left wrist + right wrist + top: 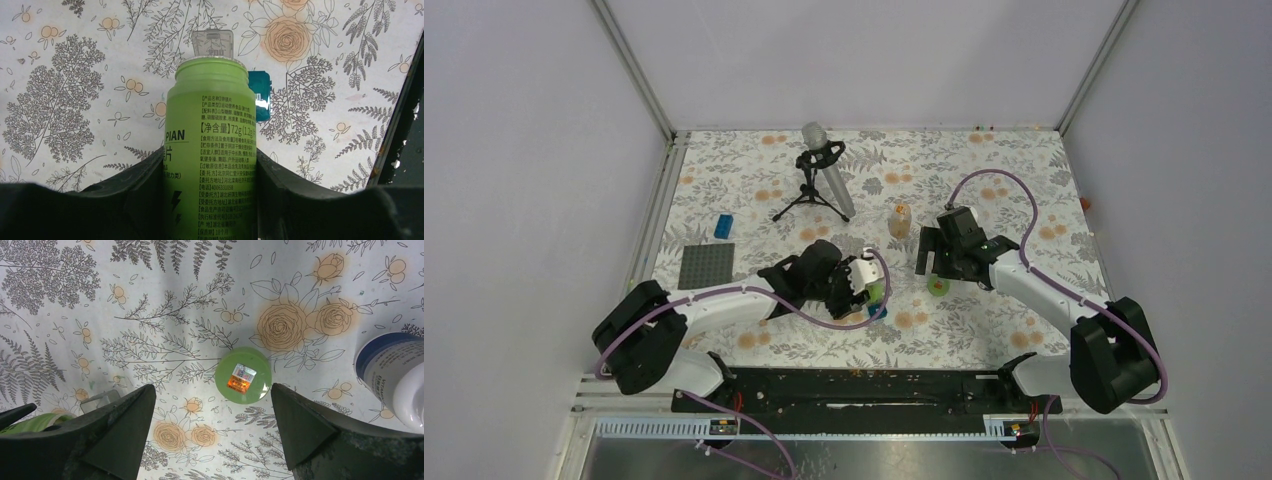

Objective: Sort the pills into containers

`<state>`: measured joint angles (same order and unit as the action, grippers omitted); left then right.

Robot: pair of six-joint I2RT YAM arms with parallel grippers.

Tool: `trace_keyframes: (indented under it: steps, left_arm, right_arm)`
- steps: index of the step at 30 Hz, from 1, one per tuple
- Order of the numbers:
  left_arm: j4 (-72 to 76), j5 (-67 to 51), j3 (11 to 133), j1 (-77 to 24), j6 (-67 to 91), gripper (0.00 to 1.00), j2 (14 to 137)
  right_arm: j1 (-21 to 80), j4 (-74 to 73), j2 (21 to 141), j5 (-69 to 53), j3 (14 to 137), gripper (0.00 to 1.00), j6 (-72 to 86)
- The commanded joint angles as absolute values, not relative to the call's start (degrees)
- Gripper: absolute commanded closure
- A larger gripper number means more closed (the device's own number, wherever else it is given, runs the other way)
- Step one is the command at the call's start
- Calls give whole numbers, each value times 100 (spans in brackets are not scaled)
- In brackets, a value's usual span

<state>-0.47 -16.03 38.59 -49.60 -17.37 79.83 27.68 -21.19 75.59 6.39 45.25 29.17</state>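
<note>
**Left arm.** The left gripper [210, 162] is closed on a green bottle [211, 150], one dark finger pressed against each side of the body. The wrist view shows the bottle running out along the fingers, neck pointing away from the wrist toward the floral tablecloth [75, 75]. The neck carries no cap. A small translucent piece [212, 42] shows just beyond the mouth; whether it touches the bottle cannot be told. A teal item [259, 95] lies on the cloth just to the right of the neck in that view. From overhead, the bottle [876, 290] sits near the middle of the table, in front of the left arm.

**Right arm.** The right gripper [212, 392] stands wide open and holds nothing. A round green lid [243, 375] lies flat on the cloth between and just beyond the two fingers, touching neither, with a small sticker on its top face. A white bottle with a blue band [395, 370] stands at the right edge of the wrist view, apart from the lid. From overhead, the lid [939, 287] lies to the right of the held bottle, the gripper [932, 262] beside it.

**Other items.** A microphone on a tripod [824, 170] stands toward the far side. A grey studded plate [706, 266] and a blue block [723, 226] lie at the left.
</note>
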Motion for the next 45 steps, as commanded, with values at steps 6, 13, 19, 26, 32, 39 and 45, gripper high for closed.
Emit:
trace_keyframes:
  steps: [6, 13, 19, 26, 32, 39, 45]
  left_arm:
    - [-618, -1306, 4399, -5085, -2058, 100, 8171]
    - [-498, -1283, 4290, -5083, -2000, 100, 8055]
    - [-32, -1287, 3943, -5088, -1885, 100, 7731]
    - [727, -1313, 3427, -5080, -1679, 100, 7032]
    - [1869, -1232, 2967, -5086, -1382, 100, 6163]
    - [3460, -768, 2522, -5084, -981, 100, 5328]
    - [4753, -697, 2442, -5079, -478, 100, 4777]
  right_arm:
    - [2753, -2170, 7506, 681, 4685, 8, 2826]
    - [2751, -2168, 7476, 648, 4663, 8, 2848]
    - [2751, -2167, 7457, 588, 4685, 8, 2845]
    - [2751, -2250, 7313, 364, 4737, 9, 2801]
    - [2751, -2257, 7215, 167, 4776, 8, 2661]
    - [2751, -2266, 7233, 120, 4796, 8, 2595]
    - [2751, -2486, 7534, 577, 4874, 8, 2530]
